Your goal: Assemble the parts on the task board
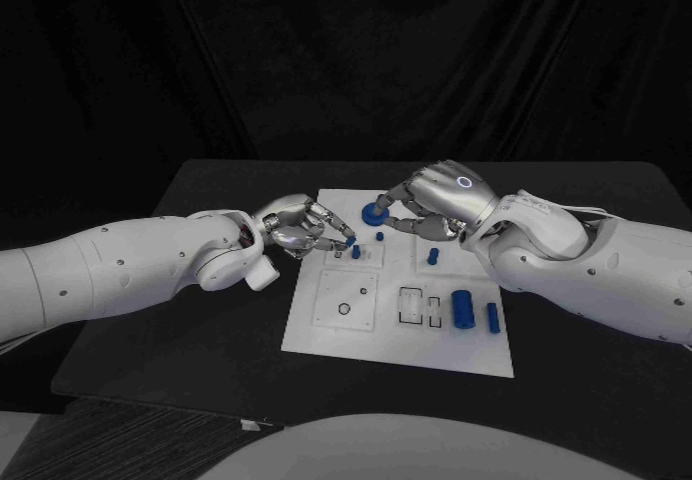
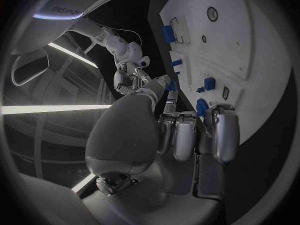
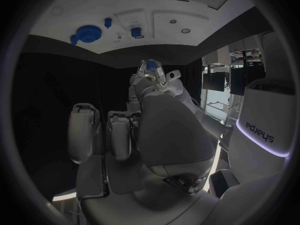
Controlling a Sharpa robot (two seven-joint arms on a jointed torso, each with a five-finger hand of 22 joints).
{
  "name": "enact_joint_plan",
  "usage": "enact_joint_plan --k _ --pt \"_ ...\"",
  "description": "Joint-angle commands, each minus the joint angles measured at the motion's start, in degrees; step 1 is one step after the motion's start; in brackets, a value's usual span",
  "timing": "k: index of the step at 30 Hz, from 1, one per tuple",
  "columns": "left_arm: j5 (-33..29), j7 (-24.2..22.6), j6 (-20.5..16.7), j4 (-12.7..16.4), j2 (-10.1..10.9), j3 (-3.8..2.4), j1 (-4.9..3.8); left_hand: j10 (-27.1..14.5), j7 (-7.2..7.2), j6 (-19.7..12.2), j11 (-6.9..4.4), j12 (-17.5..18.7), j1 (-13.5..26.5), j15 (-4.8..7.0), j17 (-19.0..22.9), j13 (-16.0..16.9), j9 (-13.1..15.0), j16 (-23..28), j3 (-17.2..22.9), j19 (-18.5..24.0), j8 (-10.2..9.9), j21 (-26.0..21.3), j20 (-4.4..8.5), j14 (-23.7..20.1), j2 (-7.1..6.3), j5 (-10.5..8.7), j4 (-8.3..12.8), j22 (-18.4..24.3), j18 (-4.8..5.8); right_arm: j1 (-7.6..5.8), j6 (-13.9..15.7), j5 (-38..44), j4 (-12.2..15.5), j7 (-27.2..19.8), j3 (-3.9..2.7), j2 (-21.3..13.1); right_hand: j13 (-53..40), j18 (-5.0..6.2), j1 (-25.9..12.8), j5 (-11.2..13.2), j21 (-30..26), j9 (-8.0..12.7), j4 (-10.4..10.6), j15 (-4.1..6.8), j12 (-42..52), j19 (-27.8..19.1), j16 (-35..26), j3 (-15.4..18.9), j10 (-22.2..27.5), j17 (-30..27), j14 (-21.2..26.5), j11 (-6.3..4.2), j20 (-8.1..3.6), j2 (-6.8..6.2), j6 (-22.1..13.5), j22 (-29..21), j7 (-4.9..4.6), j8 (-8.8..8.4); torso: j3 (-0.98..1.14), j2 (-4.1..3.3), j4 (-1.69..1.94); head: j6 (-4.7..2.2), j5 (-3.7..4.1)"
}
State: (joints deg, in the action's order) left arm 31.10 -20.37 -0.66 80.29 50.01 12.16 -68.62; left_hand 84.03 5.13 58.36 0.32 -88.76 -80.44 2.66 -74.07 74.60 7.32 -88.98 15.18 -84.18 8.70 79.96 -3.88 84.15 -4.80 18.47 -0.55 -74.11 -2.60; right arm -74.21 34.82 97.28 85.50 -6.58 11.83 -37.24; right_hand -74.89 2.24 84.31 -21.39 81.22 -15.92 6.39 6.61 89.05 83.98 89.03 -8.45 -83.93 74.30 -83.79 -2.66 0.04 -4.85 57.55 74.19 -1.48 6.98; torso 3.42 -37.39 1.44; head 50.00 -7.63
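Observation:
The white task board (image 1: pixel 320 325) lies in the middle of the black table. A round blue part (image 1: pixel 375 213) sits at its far left corner, also seen as a flat blue disc (image 3: pixel 87 33) on the board (image 3: pixel 156 5). My right hand (image 1: pixel 437 200) hovers just beside that disc with its fingers (image 3: pixel 84 130) curled in and nothing plainly between them. My left hand (image 1: pixel 303 228) is at the board's left edge and pinches a small blue part (image 2: pixel 170 85) at its fingertips. Small blue pegs (image 1: pixel 433 256) stand on the board. A thick blue cylinder (image 1: pixel 462 308) lies near the right side.
A thin blue pin (image 1: pixel 493 318) lies beside the cylinder at the board's right edge. A round hole (image 1: pixel 343 309) and rectangular slots (image 1: pixel 411 305) mark the board's near half. Bare black table (image 1: pixel 188 350) runs on either side, with its front edge close below the board.

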Motion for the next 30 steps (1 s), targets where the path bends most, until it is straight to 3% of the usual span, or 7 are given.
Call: enact_joint_plan --k 1,8,14,19,23,30 --pt "-6.4 1.9 5.6 1.0 0.3 -0.04 -0.08 6.0 -0.14 3.2 0.03 -1.2 2.4 0.16 -15.9 15.4 5.0 -1.0 -0.7 -0.4 1.7 -0.4 0.34 5.8 1.95 0.12 -0.8 -12.6 0.16 0.05 3.0 2.9 -0.5 -3.2 -0.05 0.9 -15.1 -0.37 0.3 2.1 1.4 0.9 -0.3 0.44 1.0 2.5 1.0 0.1 -6.1 15.7 -6.2 -0.69 -0.35 -0.82 -0.8 13.4 0.42 -1.36 -0.03 0.02 0.04 0.00 -0.09" --pt "-7.9 2.6 6.8 1.3 0.4 -0.04 -0.09 6.0 -0.17 3.2 0.02 -1.2 2.4 0.16 -15.9 15.4 5.1 -1.0 -0.7 -0.4 1.7 -0.5 0.33 5.8 2.11 0.24 -0.8 -12.6 0.16 0.24 2.5 3.1 -0.7 -5.0 -0.05 2.3 -15.1 -0.47 0.4 4.4 1.8 1.2 -0.1 0.73 1.0 2.6 1.0 0.6 -6.1 15.7 -6.2 -1.11 -0.66 -1.60 -1.2 13.5 1.03 -1.80 0.01 -0.08 0.12 0.00 0.07" --pt "-8.3 3.0 7.1 1.4 0.4 -0.03 -0.09 6.0 -0.18 3.2 0.00 -1.2 2.3 0.16 -15.9 15.4 5.1 -1.0 -0.8 -0.4 1.8 -0.5 0.33 5.8 2.22 0.35 -0.8 -12.6 0.14 0.32 0.0 4.3 -0.4 -6.2 -0.05 2.7 -15.1 -0.52 1.1 4.7 2.0 1.6 -0.1 0.92 1.0 2.7 1.0 0.8 -6.1 15.7 -6.2 -1.52 -0.83 -2.30 -2.4 13.6 1.70 -2.59 0.03 -0.10 0.10 0.00 -0.12" --pt "-8.4 3.3 7.4 1.3 0.3 -0.03 -0.09 6.0 -0.19 3.2 -0.01 -1.2 2.2 0.16 -15.9 15.4 5.2 -1.0 -0.8 -0.4 1.8 -0.5 0.33 5.8 2.25 0.40 -0.8 -12.6 0.14 0.35 -2.5 5.1 -0.3 -7.4 -0.05 2.7 -15.1 -0.56 0.9 7.2 2.2 1.8 1.1 1.16 1.0 2.7 1.0 1.6 -6.1 15.7 -6.2 -1.89 -1.06 -2.84 -3.0 13.6 2.19 -2.82 0.01 -0.02 -0.04 0.00 -0.30" --pt "-8.4 3.5 7.6 1.2 0.3 -0.03 -0.09 6.0 -0.19 3.2 -0.01 -1.2 2.2 0.16 -15.9 15.4 5.2 -1.0 -0.8 -0.4 1.8 -0.5 0.33 5.8 2.25 0.40 -0.8 -12.6 0.14 0.41 -3.8 5.3 -0.3 -7.9 -0.05 2.7 -15.1 -0.60 0.9 8.8 2.3 1.8 2.2 1.25 1.0 2.8 1.0 2.2 -6.1 15.7 -6.2 -1.95 -1.17 -3.14 -3.0 13.7 2.16 -2.76 0.00 -0.02 -0.06 0.00 -0.44" --pt "-8.4 3.9 8.0 1.2 0.4 -0.03 -0.09 6.0 -0.19 3.2 -0.01 -1.2 2.1 0.17 -15.9 15.4 5.2 -1.0 -0.8 -0.3 1.8 -0.6 0.33 5.8 2.33 0.54 -0.7 -12.6 0.12 0.48 -4.9 5.4 -0.5 -8.0 -0.05 3.0 -15.1 -0.61 0.9 9.1 2.3 1.8 2.5 1.26 1.0 2.8 1.0 2.3 -6.1 15.7 -6.2 -1.93 -1.19 -3.18 -3.0 13.7 2.06 -2.74 0.03 0.00 -0.08 0.00 -0.52"
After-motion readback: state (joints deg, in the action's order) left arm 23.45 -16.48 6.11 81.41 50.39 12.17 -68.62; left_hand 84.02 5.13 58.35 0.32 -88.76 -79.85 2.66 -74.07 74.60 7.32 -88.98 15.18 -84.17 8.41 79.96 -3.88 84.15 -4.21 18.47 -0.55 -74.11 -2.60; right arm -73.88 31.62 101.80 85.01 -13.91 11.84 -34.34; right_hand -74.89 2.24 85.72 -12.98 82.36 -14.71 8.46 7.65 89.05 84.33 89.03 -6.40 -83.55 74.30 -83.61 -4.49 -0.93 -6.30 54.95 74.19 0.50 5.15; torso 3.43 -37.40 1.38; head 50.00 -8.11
